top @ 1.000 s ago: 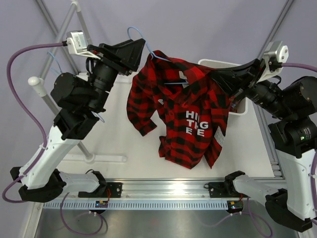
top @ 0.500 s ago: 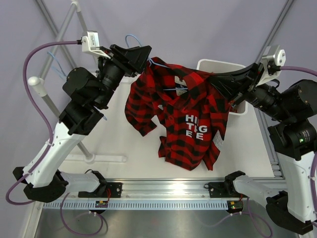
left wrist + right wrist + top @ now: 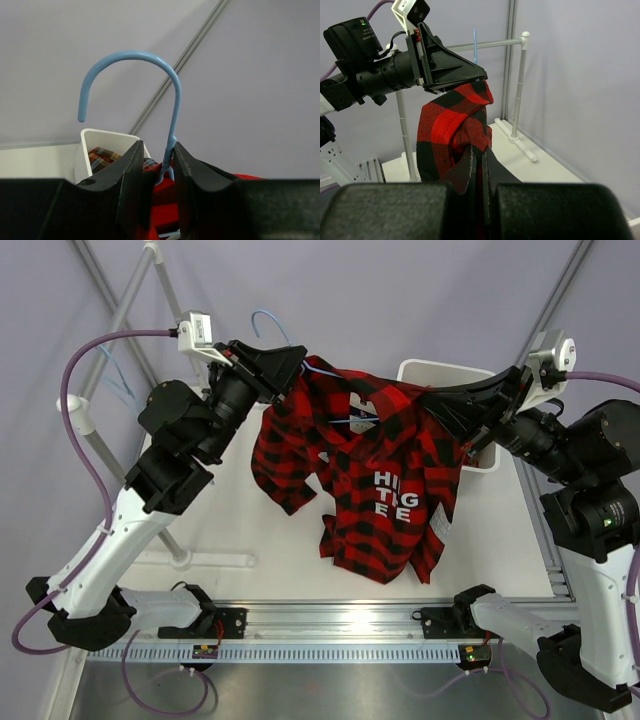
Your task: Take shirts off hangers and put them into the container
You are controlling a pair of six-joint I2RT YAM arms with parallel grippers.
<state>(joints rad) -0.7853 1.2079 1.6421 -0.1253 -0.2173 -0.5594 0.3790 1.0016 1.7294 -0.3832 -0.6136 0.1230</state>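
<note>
The red-and-black check shirt (image 3: pixel 380 470) with white lettering hangs in the air on a light-blue hanger (image 3: pixel 262 318). My left gripper (image 3: pixel 298 365) is at the hanger's neck. In the left wrist view the neck (image 3: pixel 171 145) stands between the jaws of my left gripper (image 3: pixel 159 150), against the right finger (image 3: pixel 186 170), with a gap to the left one, so it is open. My right gripper (image 3: pixel 425 398) is shut on the shirt's shoulder fabric (image 3: pixel 452 125). The white container (image 3: pixel 440 367) sits behind it and holds a multicolour plaid shirt (image 3: pixel 102 156).
The white-and-grey rack poles (image 3: pixel 100 450) rise at the left, with a base foot (image 3: pixel 215 560) on the table. Another light-blue hanger (image 3: pixel 118 375) hangs on the rack. The rack's top bar and upright (image 3: pixel 520 85) show beyond the shirt in the right wrist view.
My left arm has swung right and down to the hanger's neck, and its jaws have narrowed round it. The shirt shifted slightly left. The right gripper keeps its hold.
</note>
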